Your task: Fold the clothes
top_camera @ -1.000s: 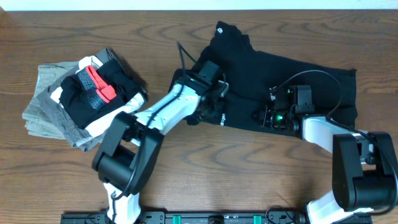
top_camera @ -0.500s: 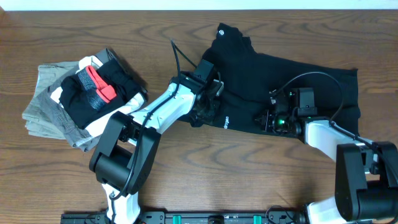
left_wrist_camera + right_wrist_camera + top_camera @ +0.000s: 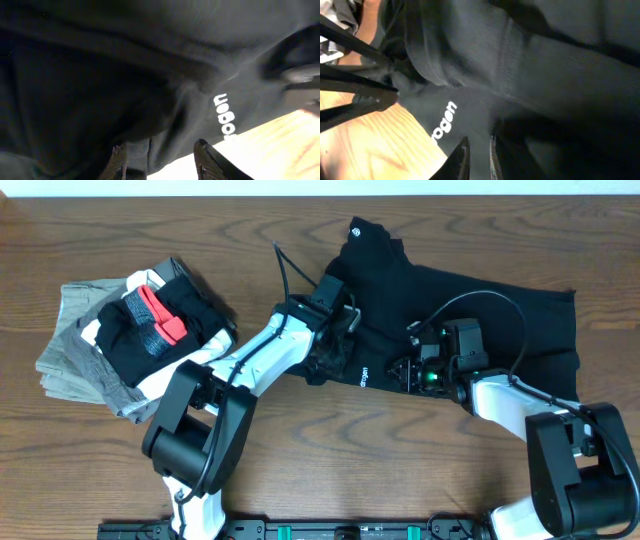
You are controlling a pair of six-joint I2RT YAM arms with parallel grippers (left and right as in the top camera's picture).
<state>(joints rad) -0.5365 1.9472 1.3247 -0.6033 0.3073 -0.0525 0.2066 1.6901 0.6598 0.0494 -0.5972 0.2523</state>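
Overhead: I am seeing the black T-shirt point(image 3: 470, 300) lying crumpled on the table point(image 3: 90, 480). Left gripper point(image 3: 159, 145) is standing open beside its logo point(image 3: 225, 117). Right gripper point(image 3: 479, 138) is showing nearly closed jaws; I cannot tell its grip.

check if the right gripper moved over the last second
Yes. In the overhead view the right gripper has slid left across the black T-shirt, closing most of the gap to its white logo print.

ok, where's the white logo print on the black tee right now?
Overhead, the white logo print sits by the black T-shirt's near hem, mid-table, between the left claw and the right claw.
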